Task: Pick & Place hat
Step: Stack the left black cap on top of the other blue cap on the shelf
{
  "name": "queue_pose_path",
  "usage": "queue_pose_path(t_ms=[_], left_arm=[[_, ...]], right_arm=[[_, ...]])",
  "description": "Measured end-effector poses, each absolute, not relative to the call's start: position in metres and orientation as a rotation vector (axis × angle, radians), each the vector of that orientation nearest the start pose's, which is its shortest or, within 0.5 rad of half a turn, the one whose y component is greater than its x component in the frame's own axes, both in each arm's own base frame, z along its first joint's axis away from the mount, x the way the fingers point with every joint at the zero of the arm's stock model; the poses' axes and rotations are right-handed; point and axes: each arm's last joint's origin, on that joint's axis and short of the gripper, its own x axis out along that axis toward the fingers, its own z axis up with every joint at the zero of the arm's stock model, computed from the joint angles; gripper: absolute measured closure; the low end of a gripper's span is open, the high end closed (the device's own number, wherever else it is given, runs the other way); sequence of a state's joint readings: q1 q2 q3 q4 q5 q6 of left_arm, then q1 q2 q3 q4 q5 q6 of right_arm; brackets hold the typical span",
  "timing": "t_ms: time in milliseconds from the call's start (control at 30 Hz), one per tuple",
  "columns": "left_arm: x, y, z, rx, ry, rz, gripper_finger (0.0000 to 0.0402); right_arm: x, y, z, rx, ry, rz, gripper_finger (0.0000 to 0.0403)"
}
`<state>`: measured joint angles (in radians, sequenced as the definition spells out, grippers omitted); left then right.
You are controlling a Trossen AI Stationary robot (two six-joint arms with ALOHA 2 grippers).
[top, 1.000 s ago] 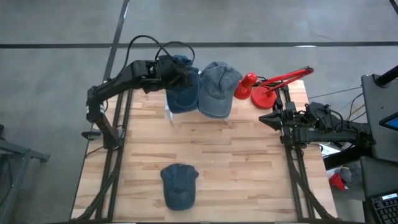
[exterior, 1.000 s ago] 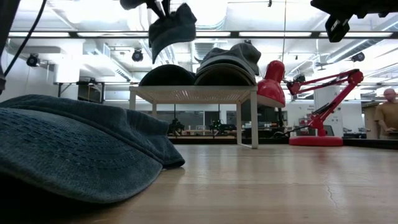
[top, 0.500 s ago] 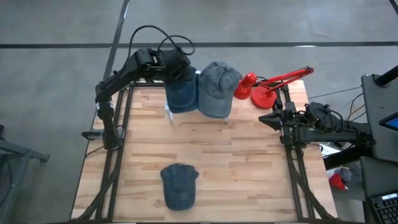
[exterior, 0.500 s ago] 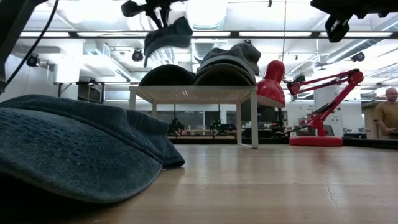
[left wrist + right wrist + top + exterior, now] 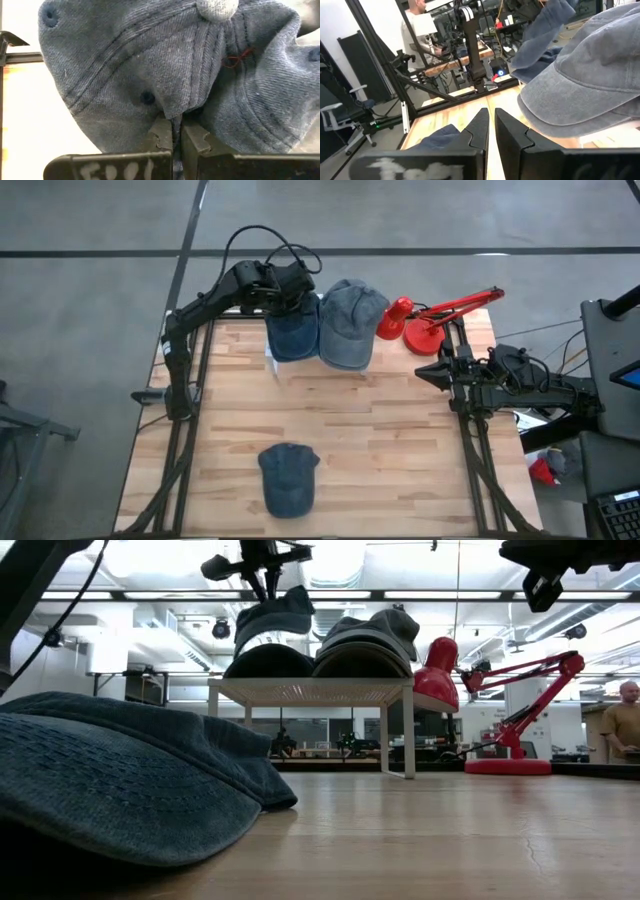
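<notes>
Pinching a fold of denim, the left gripper (image 5: 172,137) has its fingers (image 5: 159,134) clenched on the dark blue hat (image 5: 292,328) near the crown button (image 5: 217,8); cloth fills the wrist view right in front of the tips. In the low view the left gripper sits directly above the hat's crown, hat hanging just under it and touching or nearly touching another dark cap already on the white rack (image 5: 312,690). Just to the gripper's right-hand side in the high view, a lighter grey-blue cap (image 5: 348,320) lies on the same rack, beside the held hat. A red desk lamp (image 5: 430,320) stands past that. Well apart from the left gripper, at the table's near edge, a third blue cap (image 5: 287,478) lies flat on the wooden table (image 5: 390,440). Right gripper (image 5: 490,131) waits at the table's right edge, tips nearly together, gripping nothing. A person (image 5: 625,720) is in the room behind.
</notes>
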<state>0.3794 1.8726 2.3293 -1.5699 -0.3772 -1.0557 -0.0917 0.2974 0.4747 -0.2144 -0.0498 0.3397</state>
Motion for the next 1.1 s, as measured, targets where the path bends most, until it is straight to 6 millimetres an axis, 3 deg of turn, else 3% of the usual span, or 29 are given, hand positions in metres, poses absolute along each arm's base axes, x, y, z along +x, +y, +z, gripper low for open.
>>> queue_pose_path(t_ms=[600, 1100], left_arm=[[0.332, 0.156, 0.396, -0.901, 0.763, 1.284, 0.0396], [0.332, 0.161, 0.393, -0.916, 0.775, 1.282, 0.0347]], right_arm=[[0.094, -0.007, 0.28, 0.343, 0.029, -0.048, 0.0374], [0.094, -0.007, 0.28, 0.343, 0.029, -0.047, 0.0374]])
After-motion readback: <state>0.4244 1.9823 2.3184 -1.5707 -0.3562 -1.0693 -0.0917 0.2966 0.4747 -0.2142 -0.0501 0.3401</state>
